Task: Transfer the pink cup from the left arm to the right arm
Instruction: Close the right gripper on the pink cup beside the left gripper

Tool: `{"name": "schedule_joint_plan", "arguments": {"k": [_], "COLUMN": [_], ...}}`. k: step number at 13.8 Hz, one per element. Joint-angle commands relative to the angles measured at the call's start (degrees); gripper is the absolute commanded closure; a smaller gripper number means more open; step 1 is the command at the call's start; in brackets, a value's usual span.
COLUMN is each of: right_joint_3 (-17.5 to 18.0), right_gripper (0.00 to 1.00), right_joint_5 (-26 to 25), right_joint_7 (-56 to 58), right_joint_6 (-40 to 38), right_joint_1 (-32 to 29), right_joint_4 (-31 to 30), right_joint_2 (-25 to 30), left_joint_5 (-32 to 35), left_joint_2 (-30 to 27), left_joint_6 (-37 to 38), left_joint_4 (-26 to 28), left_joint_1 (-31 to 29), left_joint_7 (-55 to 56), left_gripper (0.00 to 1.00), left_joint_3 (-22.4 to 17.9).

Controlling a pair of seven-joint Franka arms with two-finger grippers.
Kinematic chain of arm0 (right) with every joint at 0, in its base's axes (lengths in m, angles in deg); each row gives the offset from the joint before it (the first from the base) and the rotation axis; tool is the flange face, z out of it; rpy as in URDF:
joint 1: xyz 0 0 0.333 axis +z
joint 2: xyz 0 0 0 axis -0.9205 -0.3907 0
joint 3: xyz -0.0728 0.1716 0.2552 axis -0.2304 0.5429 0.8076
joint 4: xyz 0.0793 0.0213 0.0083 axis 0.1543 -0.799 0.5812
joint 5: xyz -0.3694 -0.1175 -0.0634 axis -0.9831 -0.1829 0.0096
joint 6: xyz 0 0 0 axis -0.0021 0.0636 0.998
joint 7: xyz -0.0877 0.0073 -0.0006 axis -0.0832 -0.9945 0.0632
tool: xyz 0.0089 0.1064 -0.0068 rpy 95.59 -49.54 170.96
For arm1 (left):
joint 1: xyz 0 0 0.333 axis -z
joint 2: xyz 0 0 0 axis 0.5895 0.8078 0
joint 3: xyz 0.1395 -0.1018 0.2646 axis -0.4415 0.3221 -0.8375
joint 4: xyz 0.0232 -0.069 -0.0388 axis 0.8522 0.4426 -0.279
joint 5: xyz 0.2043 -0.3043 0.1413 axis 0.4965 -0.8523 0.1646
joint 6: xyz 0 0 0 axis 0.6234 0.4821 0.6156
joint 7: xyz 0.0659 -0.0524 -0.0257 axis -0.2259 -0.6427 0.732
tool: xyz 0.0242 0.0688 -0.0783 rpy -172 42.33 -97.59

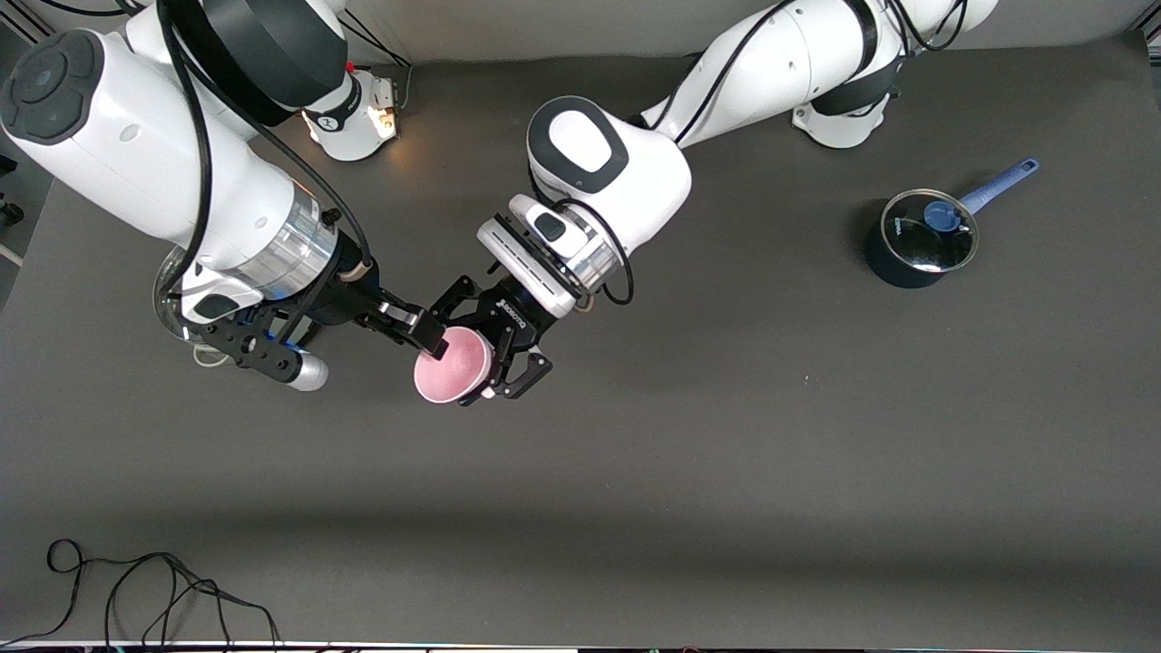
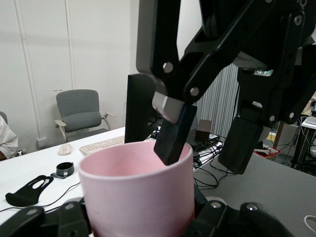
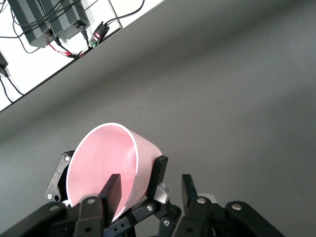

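The pink cup is up in the air over the middle of the table, upright. My left gripper is shut on its body, one finger on each side; in the left wrist view the cup fills the space between my jaws. My right gripper is open at the cup's rim. One of its fingers is inside the cup; the other finger is outside, apart from the wall. The left wrist view shows the same straddle by the right gripper.
A dark blue pot with a glass lid and blue handle stands toward the left arm's end. The glass-lidded pot is clear of both arms. A black cable lies at the table's near edge.
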Motion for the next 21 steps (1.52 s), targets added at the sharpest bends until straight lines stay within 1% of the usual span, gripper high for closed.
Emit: {"name": "schedule_joint_plan", "arguments": {"k": [1,4,5,6,11,12,13,14,16,19,21], "right_joint_3": [-0.15,-0.15,-0.15,0.11,0.03,0.03,0.03,0.03,-0.15,-0.41,-0.68], "right_gripper": [0.56,0.83,0.94,1.0,1.0,1.0,1.0,1.0,1.0,1.0,1.0], "right_joint_5": [-0.5,-0.59,-1.37,-2.16,-2.43,-2.43,-2.43,-2.43,-2.52,-6.21,-7.87], "right_joint_7": [0.05,0.05,0.05,0.05,0.05,0.05,0.13,0.13,0.22,0.75,2.4], "right_joint_6": [0.78,0.87,0.96,1.13,1.31,1.31,1.31,1.4,1.83,4.73,6.57], "right_joint_1": [0.27,0.27,0.36,0.36,0.8,0.8,0.8,0.8,0.71,0.19,-2.0], "right_joint_4": [1.23,1.14,1.14,1.14,1.14,1.14,1.14,1.14,1.14,1.05,0.7], "right_joint_2": [-0.86,-0.86,-0.86,-0.86,-0.86,-0.86,-0.86,-0.86,-0.86,-0.86,-0.95], "left_joint_5": [0.19,0.1,0.1,0.19,0.1,0.54,1.41,1.42,1.6,1.68,1.86], "left_joint_2": [-0.9,-0.9,-0.9,-0.9,-0.9,-0.9,-0.99,-0.99,-0.99,-1.16,-1.87], "left_joint_6": [-0.6,-0.69,-0.69,-0.6,-0.69,-0.69,-0.6,-0.6,-0.52,-0.51,-0.43], "left_joint_4": [-0.24,-0.24,-0.24,-0.24,-0.24,-0.24,-0.16,-0.16,-0.07,-0.07,0.46], "left_joint_1": [0.86,0.95,0.86,0.95,0.86,0.77,0.86,0.95,0.95,0.95,0.69], "left_joint_7": [1.18,1.18,1.18,1.18,1.18,1.18,1.27,1.71,2.68,2.77,2.68], "left_gripper": [1.0,1.0,1.0,1.0,1.0,0.98,0.12,0.0,0.0,0.0,0.0], "left_joint_3": [-1.1,-1.1,-1.1,-1.1,-1.1,-1.71,-3.72,-4.17,-4.44,-4.44,-4.79]}}
